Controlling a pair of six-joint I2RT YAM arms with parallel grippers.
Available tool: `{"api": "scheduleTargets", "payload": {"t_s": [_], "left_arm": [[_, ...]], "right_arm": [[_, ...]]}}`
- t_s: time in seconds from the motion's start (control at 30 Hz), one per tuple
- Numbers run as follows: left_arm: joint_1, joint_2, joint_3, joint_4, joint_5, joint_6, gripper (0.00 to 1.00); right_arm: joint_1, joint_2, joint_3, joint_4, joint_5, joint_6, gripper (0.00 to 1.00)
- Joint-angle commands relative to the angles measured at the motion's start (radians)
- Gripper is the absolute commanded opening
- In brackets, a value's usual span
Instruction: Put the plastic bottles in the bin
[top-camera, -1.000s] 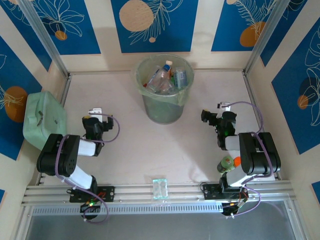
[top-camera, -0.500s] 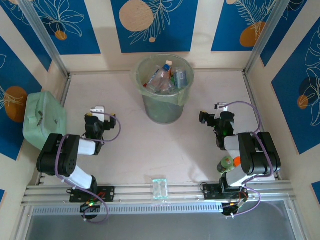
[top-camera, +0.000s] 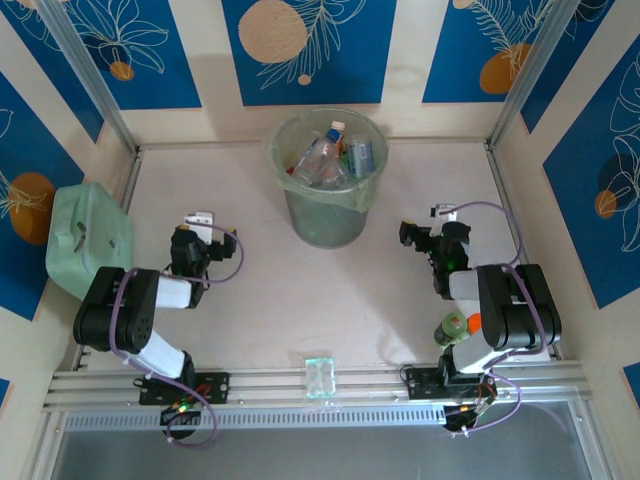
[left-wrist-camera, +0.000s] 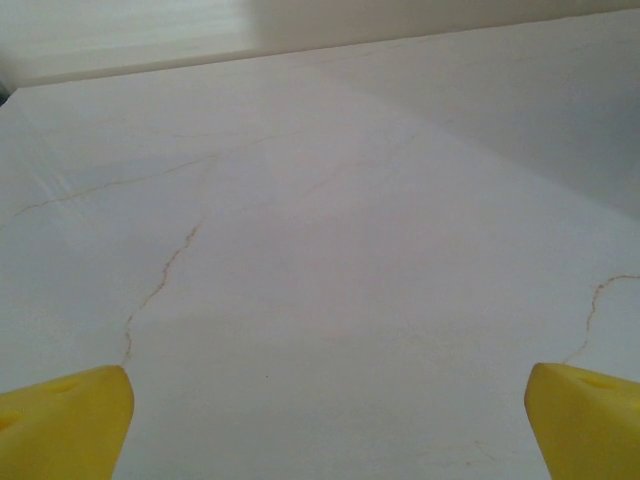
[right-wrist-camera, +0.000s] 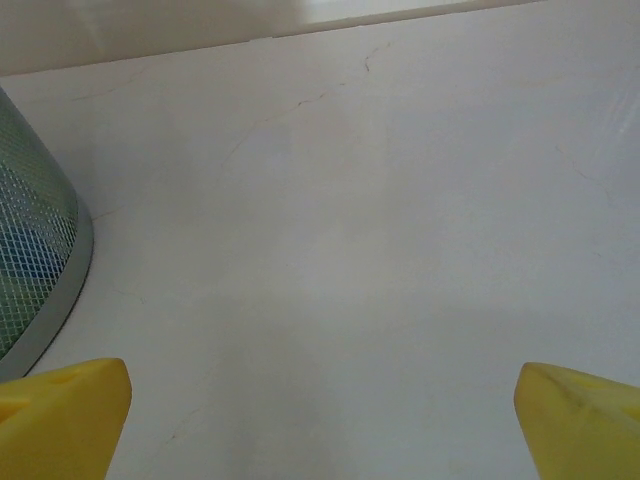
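Observation:
The bin (top-camera: 325, 205), a pale green translucent bucket with a liner, stands at the back middle of the table. Several plastic bottles (top-camera: 331, 155) lie piled inside it: clear ones with blue labels and a green one. My left gripper (top-camera: 200, 219) hovers low over bare table to the bin's left, open, its yellow fingertips (left-wrist-camera: 60, 425) wide apart with nothing between them. My right gripper (top-camera: 409, 232) is to the bin's right, also open and empty (right-wrist-camera: 320, 425). The bin's meshed lower wall (right-wrist-camera: 35, 265) shows at the left edge of the right wrist view.
A mint green lidded box (top-camera: 85, 240) sits against the left wall. A stubby green item with an orange top (top-camera: 456, 326) stands by the right arm's base. A small clear piece (top-camera: 320, 376) lies on the front rail. Walls enclose the white table (top-camera: 260, 290).
The left gripper has crept slightly rightward and away from its base. The right gripper has shifted very little. Both stay open.

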Motion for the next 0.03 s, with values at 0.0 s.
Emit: {"api": "scheduleTargets", "payload": {"t_s": [0.0], "left_arm": [[0.015, 0.007, 0.018, 0.001, 0.035, 0.013, 1.0]], "right_arm": [[0.001, -0.004, 0.016, 0.011, -0.008, -0.016, 0.99]]}}
